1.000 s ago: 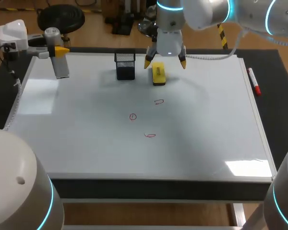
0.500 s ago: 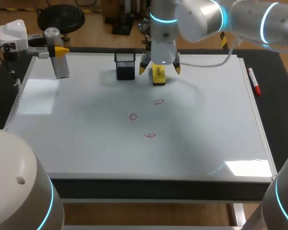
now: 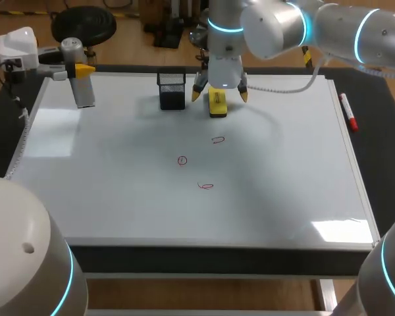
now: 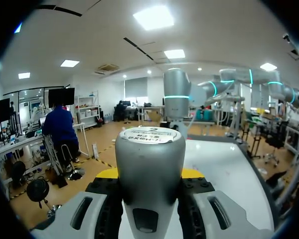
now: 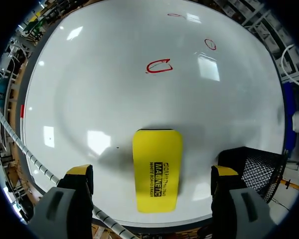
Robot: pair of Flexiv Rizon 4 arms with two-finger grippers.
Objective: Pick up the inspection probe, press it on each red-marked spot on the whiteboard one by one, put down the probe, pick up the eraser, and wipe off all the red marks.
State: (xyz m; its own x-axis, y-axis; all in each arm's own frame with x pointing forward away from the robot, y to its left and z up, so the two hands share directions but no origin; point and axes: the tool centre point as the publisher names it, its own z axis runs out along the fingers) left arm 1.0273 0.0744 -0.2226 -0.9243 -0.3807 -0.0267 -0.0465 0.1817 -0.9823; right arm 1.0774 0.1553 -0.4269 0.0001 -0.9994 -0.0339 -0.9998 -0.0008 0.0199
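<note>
Your table (image 3: pixel 385 138) has a dark grey top, but you only see it as a band down each side and a thin strip along the front and back. The whiteboard (image 3: pixel 118 204) covers nearly all the rest. Under the front edge there's a pale metal rail (image 3: pixel 204 276), with a leg (image 3: pixel 327 296) dropping down near the right end. Light-wise, you get one bright glare patch (image 3: pixel 336 230) by the board's near right corner and a softer, wider sheen (image 3: pixel 52 131) on its left side. In the right wrist view the same shine shows as white blotches (image 5: pixel 208 67) on the board, with soft grey shadow between them.
</note>
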